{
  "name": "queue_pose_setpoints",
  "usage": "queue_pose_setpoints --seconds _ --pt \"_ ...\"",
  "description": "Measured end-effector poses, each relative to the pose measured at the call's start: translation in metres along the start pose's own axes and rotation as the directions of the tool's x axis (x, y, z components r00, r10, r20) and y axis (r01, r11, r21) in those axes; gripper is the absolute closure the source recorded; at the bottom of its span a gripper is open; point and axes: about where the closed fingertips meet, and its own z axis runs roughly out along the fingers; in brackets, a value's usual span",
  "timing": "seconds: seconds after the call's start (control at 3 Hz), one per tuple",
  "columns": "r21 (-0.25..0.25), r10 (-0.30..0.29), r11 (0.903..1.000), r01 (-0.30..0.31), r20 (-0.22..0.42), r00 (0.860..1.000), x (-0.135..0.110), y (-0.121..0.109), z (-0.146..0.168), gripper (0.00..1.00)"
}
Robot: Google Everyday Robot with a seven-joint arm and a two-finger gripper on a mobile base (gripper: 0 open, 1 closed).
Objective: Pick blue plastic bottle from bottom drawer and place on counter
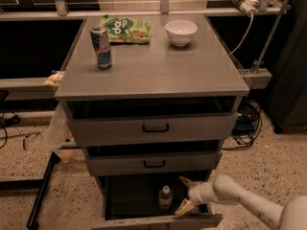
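The blue plastic bottle (pixel 165 197) stands upright with its white cap on the dark floor of the open bottom drawer (pixel 129 198). My gripper (pixel 184 194) reaches into that drawer from the right, just right of the bottle and not touching it. Its two fingers are spread apart, one above and one below, so it is open and empty. The white arm (pixel 240 200) runs off to the lower right. The grey counter (pixel 153 66) lies above the drawers.
On the counter stand a blue-and-silver drink can (pixel 101 47), a green snack bag (pixel 125 29) and a white bowl (pixel 181 32). The two upper drawers (pixel 154 127) are slightly pulled out. A plastic bag (pixel 58 131) hangs at the cabinet's left. Cables lie on the floor at right.
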Motion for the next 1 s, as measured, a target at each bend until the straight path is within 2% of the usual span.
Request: queue_pose_setpoints --seconds 0.67,1.0 --pt "-0.013 0.018 0.9998 -0.017 0.050 0.999 -0.003 -0.002 0.019 0.03" --pt "-0.031 0.034 0.9990 -0.031 0.097 0.995 -0.011 0.001 0.035 0.06"
